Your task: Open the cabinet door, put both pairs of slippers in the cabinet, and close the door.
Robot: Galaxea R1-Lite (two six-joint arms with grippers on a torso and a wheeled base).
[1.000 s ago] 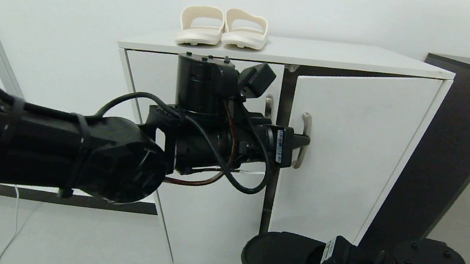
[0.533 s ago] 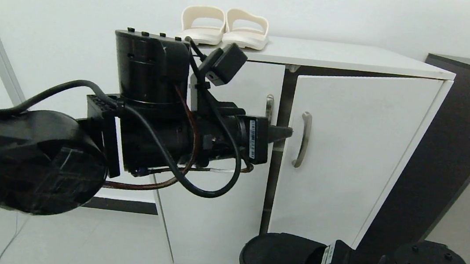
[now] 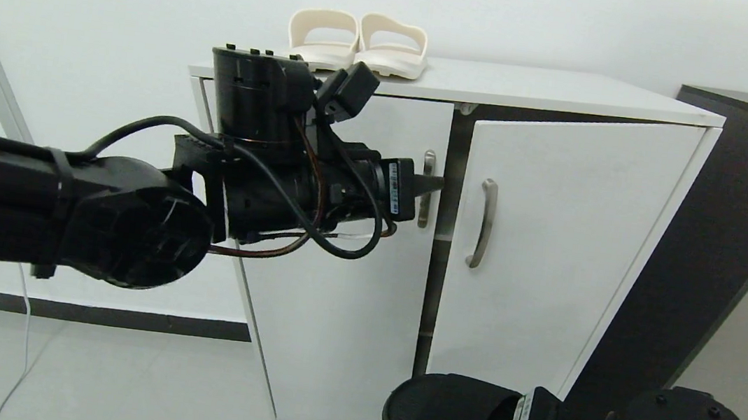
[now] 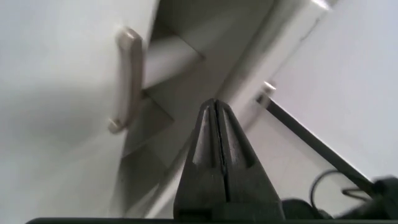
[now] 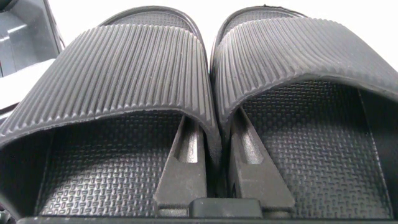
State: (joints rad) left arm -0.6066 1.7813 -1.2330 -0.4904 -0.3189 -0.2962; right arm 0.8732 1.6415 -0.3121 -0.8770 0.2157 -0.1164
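A white two-door cabinet (image 3: 553, 244) stands ahead; its right door (image 3: 557, 210) is slightly ajar, with a dark gap beside the left door (image 3: 336, 290). A cream pair of slippers (image 3: 358, 42) rests on the cabinet top. My left gripper (image 3: 439, 186) (image 4: 216, 107) is shut with nothing in it, its tip just beside the left door's handle (image 3: 425, 189), in front of the gap. Low at the front, my right gripper (image 5: 214, 127) is shut on the black pair of slippers (image 3: 449, 412) (image 5: 143, 68), pinching their two inner walls together.
A dark panel (image 3: 731, 229) stands against the cabinet's right side. The right door's handle (image 3: 482, 222) is free. Pale wall and floor lie to the cabinet's left, with a thin cable (image 3: 24, 346) hanging there.
My left gripper has drawn off the right door's handle and moved left and up to the left door's handle. The right arm and black slippers have barely moved.
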